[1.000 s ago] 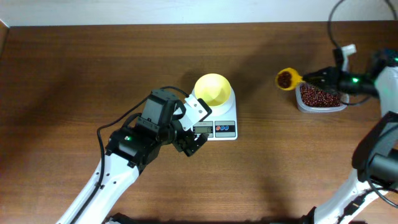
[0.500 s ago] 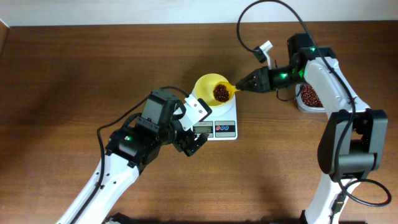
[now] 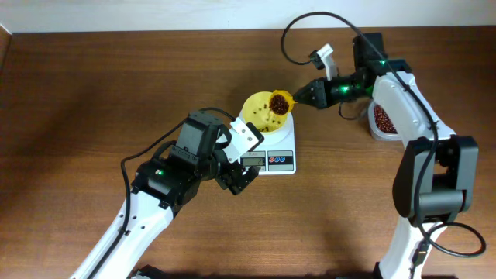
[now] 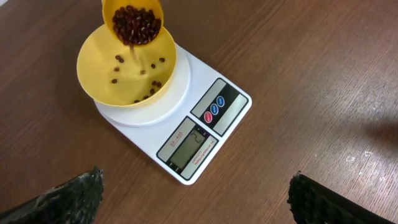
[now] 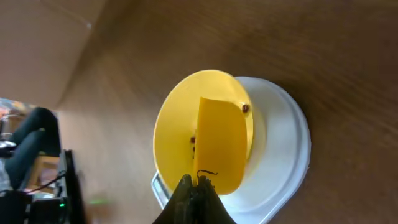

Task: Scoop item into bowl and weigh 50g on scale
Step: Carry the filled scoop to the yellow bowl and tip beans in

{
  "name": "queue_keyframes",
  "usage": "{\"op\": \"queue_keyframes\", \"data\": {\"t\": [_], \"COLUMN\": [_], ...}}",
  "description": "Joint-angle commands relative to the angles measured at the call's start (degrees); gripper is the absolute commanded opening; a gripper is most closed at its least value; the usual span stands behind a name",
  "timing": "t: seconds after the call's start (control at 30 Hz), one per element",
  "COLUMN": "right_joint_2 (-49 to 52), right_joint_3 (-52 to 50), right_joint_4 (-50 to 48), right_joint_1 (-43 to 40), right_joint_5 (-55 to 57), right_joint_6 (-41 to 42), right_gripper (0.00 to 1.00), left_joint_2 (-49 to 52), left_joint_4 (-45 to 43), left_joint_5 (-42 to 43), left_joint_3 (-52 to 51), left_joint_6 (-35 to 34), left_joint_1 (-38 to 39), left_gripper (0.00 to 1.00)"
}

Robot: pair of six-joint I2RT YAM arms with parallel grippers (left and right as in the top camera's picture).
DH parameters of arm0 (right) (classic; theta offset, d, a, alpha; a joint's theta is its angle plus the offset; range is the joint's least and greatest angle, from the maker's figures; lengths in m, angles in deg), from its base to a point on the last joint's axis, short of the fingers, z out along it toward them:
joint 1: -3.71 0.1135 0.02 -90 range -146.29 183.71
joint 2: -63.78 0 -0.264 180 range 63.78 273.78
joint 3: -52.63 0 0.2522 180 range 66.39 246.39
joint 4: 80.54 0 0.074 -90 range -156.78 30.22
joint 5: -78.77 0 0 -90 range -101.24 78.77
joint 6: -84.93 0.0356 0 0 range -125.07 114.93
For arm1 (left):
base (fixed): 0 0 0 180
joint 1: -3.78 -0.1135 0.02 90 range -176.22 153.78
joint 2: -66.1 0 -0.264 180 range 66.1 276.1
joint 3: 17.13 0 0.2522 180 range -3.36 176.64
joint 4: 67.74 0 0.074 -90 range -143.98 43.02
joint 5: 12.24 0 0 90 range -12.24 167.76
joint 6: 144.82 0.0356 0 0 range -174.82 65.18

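Note:
The pale yellow bowl (image 3: 263, 114) stands on the white scale (image 3: 273, 149); it shows in the left wrist view (image 4: 106, 74) with a few beans in it. My right gripper (image 3: 310, 96) is shut on the yellow scoop (image 3: 280, 101), tilted over the bowl's rim. Reddish-brown beans (image 4: 137, 26) fill the scoop and fall into the bowl. In the right wrist view the scoop (image 5: 221, 143) hangs over the bowl (image 5: 174, 134) on the scale (image 5: 283, 168). My left gripper (image 3: 236, 177) is open and empty beside the scale's display edge (image 4: 193, 140).
A clear plastic container (image 3: 381, 120) with more beans stands to the right of the scale, partly under my right arm. A cable loops above the right arm. The brown table reaches a pale wall at the back.
My right gripper brought the loaded scoop from the container to the bowl and has tilted it, so beans now spill into the bowl. The left arm has not moved.

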Motion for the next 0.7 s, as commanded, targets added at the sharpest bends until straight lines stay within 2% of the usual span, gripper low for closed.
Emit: {"op": "queue_keyframes", "data": {"t": [0.0, 0.1, 0.17, 0.43, 0.67], "right_joint_2": [0.5, 0.5, 0.5, 0.5, 0.5], "right_joint_3": [-0.2, -0.2, -0.2, -0.2, -0.2], "right_joint_4": [-1.9, -3.9, -3.8, -3.8, -3.6], "right_joint_1": [2.2, 2.8, 2.8, 2.8, 4.2], "right_joint_5": [2.7, 3.5, 3.5, 3.5, 3.5], "right_joint_6": [0.1, -0.2, -5.0, -33.3, -43.8], "right_gripper": [0.04, 0.04, 0.04, 0.04, 0.04], "left_joint_2": [-0.5, -0.5, -0.5, -0.5, -0.5], "left_joint_4": [-0.1, -0.1, -0.1, -0.1, -0.1], "left_joint_5": [-0.2, -0.2, -0.2, -0.2, -0.2], "left_joint_3": [-0.3, -0.3, -0.3, -0.3, -0.3], "left_joint_6": [0.9, 0.9, 0.9, 0.9, 0.9], "left_joint_1": [0.2, 0.2, 0.2, 0.2, 0.2], "left_gripper": [0.99, 0.99, 0.99, 0.99, 0.99]}}
